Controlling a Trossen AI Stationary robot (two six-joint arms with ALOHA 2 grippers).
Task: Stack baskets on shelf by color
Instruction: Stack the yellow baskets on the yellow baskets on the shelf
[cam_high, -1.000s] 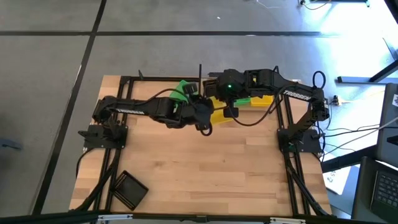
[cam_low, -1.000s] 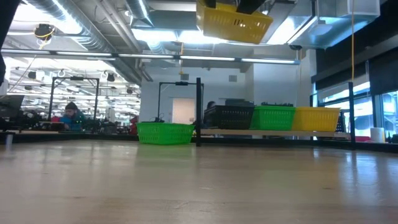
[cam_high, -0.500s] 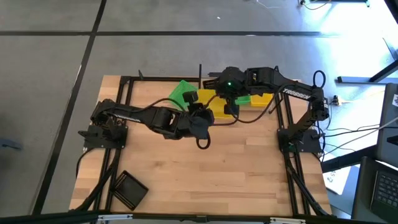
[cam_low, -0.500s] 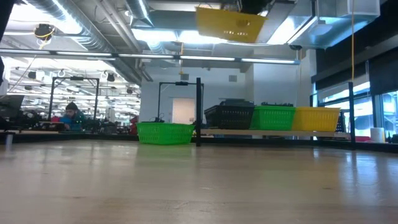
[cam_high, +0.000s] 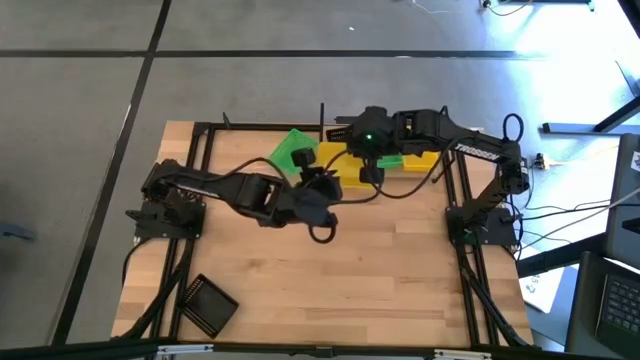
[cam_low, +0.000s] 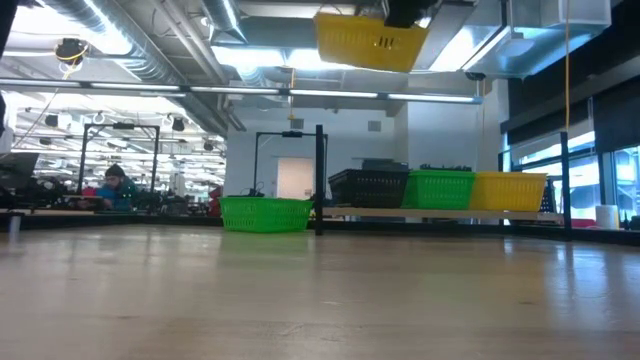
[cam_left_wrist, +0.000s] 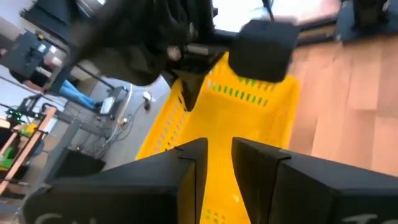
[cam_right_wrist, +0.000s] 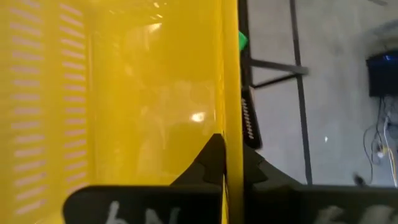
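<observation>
A yellow basket (cam_low: 370, 40) hangs high above the table, between my two arms (cam_high: 345, 180). My right gripper (cam_right_wrist: 227, 152) is shut on it, reaching in from the shelf side (cam_high: 368, 172). My left gripper (cam_left_wrist: 217, 155) stands at the basket's other end (cam_high: 322, 188), its fingers a narrow gap apart with yellow showing between them. A green basket (cam_low: 265, 213) rests on the table left of the shelf (cam_low: 430, 212). On the shelf board stand a black (cam_low: 368, 187), a green (cam_low: 438, 188) and a yellow basket (cam_low: 510, 190). My right gripper pinches the yellow basket's side wall at its rim (cam_right_wrist: 231, 93), one finger inside the basket and one outside. It comes from above, slanting down. The basket hangs level below it, clear of the table. My left gripper stands over the basket's near end (cam_left_wrist: 214, 208); whether it touches, I cannot tell.
Another black basket (cam_high: 205, 303) lies near the table's front left corner. Thin black posts (cam_low: 319, 180) frame the shelf along the far edge. Bare wooden tabletop (cam_high: 380, 270) spreads in front of both arms.
My left gripper has drawn back toward the table's near left, away from the shelf. The yellow basket, tilted a second ago, now hangs level in my right gripper at about the same spot.
</observation>
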